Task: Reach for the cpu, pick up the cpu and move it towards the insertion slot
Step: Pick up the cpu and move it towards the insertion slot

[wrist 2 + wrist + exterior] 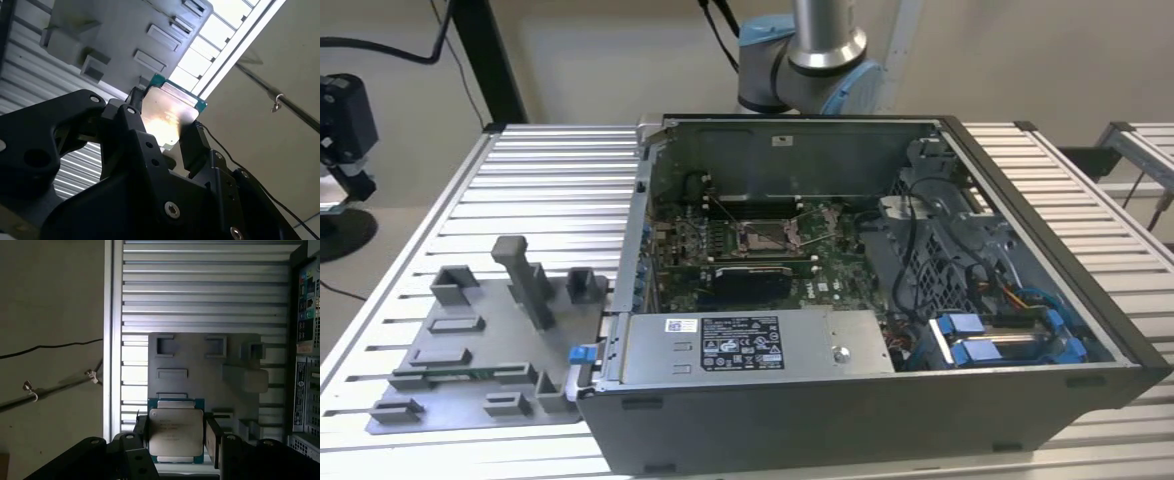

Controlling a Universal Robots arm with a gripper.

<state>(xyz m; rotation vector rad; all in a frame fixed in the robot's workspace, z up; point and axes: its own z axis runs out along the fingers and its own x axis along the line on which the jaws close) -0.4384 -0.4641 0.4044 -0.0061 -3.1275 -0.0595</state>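
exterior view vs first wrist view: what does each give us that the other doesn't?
Exterior view: the open computer case, with the insertion slot on its green board, and the arm behind the case.
First wrist view: the gripper shut on the cpu, with the grey tray behind it.
Both: the grey tray and the slatted table.
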